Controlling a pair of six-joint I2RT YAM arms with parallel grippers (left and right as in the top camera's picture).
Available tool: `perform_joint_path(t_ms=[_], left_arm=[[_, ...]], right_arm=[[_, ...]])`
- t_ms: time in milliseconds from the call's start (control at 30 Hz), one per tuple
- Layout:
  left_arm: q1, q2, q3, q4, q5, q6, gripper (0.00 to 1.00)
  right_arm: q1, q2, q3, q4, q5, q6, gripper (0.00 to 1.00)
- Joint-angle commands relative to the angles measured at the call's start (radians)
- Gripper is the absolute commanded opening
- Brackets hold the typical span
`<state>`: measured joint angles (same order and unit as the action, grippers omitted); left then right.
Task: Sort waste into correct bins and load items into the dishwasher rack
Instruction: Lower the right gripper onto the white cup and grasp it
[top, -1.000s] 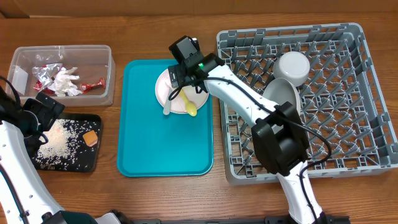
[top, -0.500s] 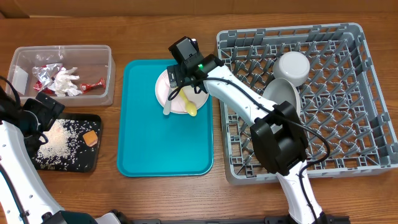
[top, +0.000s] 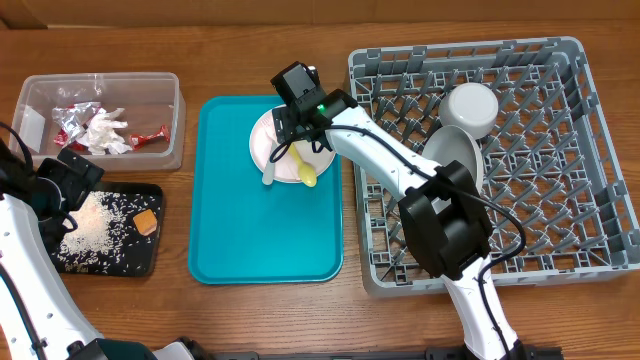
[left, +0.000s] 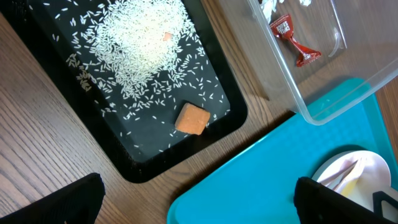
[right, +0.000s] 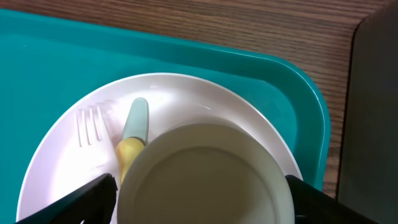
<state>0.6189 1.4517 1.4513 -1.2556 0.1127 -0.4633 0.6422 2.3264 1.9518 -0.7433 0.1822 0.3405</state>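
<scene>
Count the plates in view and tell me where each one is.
2. A pale pink plate lies on the teal tray. A light grey plate is propped in the dishwasher rack, next to the white cup.

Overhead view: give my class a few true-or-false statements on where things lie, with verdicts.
1. The orange cube lies in the black tray. True.
2. The white cup stands on the teal tray. False: it sits in the dishwasher rack.
3. The foil wrappers are inside the clear tub. True.
4. The yellow spoon lies in the rack. False: it rests on the pink plate, on the teal tray.
</scene>
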Motion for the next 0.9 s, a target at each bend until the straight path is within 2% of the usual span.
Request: perform_joint_path(t_ms=[0,100,400,567,700,867], left_arm=[[0.003,0.003,-0.007,0.004,0.003,0.022,1.0],[0.003,0.003,-0.007,0.004,0.003,0.022,1.0],[0.003,0.003,-0.007,0.004,0.003,0.022,1.0],[0.003,0.003,-0.007,0.004,0.003,0.022,1.0],[0.003,0.003,-0.007,0.004,0.003,0.022,1.0],[0.003,0.003,-0.007,0.004,0.003,0.022,1.0]], right_arm=[[-0.002,0.008,-0.009,0.01,-0.003,0.008,0.85],[-0.002,0.008,-0.009,0.01,-0.003,0.008,0.76],[-0.002,0.008,-0.003,0.018,0.0,0.007,0.59],[-0.005,0.008,0.047,-0.025,0.019,0.003,0.57],[-0.006,0.008,0.119,-0.084,0.054,0.003,0.44],[-0.018,0.003,0.235,-0.172,0.053,0.004,0.44]])
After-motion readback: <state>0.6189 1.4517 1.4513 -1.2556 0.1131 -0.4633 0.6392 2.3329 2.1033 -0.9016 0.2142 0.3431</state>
